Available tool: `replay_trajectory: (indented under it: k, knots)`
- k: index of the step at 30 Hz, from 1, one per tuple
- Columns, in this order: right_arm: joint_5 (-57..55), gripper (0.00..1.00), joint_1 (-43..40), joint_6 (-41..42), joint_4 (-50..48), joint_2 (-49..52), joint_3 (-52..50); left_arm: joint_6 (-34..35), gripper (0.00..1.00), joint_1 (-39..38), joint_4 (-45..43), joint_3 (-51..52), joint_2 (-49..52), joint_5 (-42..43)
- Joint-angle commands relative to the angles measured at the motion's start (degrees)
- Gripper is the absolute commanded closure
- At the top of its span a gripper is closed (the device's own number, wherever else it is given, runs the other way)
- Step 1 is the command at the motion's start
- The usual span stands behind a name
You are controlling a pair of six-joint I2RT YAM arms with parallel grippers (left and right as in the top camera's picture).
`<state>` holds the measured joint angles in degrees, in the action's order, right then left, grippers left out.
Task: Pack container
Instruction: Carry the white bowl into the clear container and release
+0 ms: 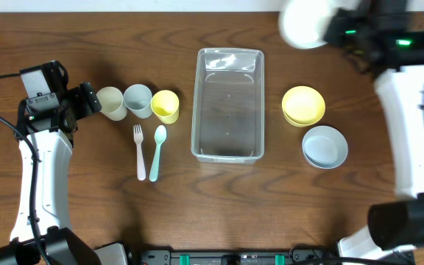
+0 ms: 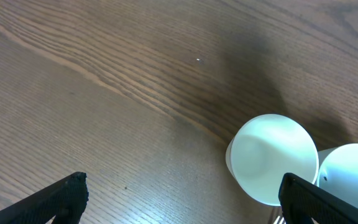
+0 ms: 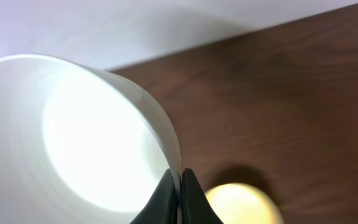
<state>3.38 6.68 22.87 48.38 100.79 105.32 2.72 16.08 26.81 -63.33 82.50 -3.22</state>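
Note:
The clear plastic container point(image 1: 227, 103) sits at the table's centre with nothing in it. My right gripper point(image 1: 335, 31) is shut on the rim of a white bowl point(image 1: 305, 23), holding it high at the back right. In the right wrist view the jaws point(image 3: 180, 180) pinch the bowl's wall point(image 3: 73, 137). My left gripper point(image 1: 87, 99) is open just left of the cream cup point(image 1: 110, 102). In the left wrist view the cup point(image 2: 272, 157) lies near the right finger of the open jaws point(image 2: 182, 196).
A light-blue cup point(image 1: 138, 100) and a yellow cup point(image 1: 165, 106) stand in a row left of the container. A white fork point(image 1: 140, 152) and a teal spoon point(image 1: 157, 152) lie below them. Stacked yellow bowls point(image 1: 303, 105) and a light-blue bowl point(image 1: 324, 146) sit right of it.

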Motion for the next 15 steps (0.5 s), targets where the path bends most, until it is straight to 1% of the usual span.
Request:
replay_trajectory:
  k: [1, 4, 7, 10, 15]
  knots:
    - [1.6, 0.99, 6.5, 1.3, -0.8, 6.9, -1.0, -0.8, 0.02, 0.2, 0.2, -1.0, 0.2, -0.4]
    - [1.3, 0.99, 10.8, 0.6, -2.9, 12.5, -1.0, -0.8, 0.02, 0.2, 0.2, -1.0, 0.2, -0.4]
    - [2.0, 0.99, 13.3, 0.5, -5.7, 18.5, -1.0, -0.8, 0.02, 0.2, 0.2, -1.0, 0.2, -0.4]
    - [5.1, 0.99, 14.8, -2.7, -9.7, 23.6, -1.0, -0.8, 0.02, 0.2, 0.2, -1.0, 0.2, -0.4]
    - [1.7, 0.99, 15.4, -1.9, -10.8, 25.0, -1.0, -0.8, 0.02, 0.2, 0.1, -1.0, 0.2, -0.4]
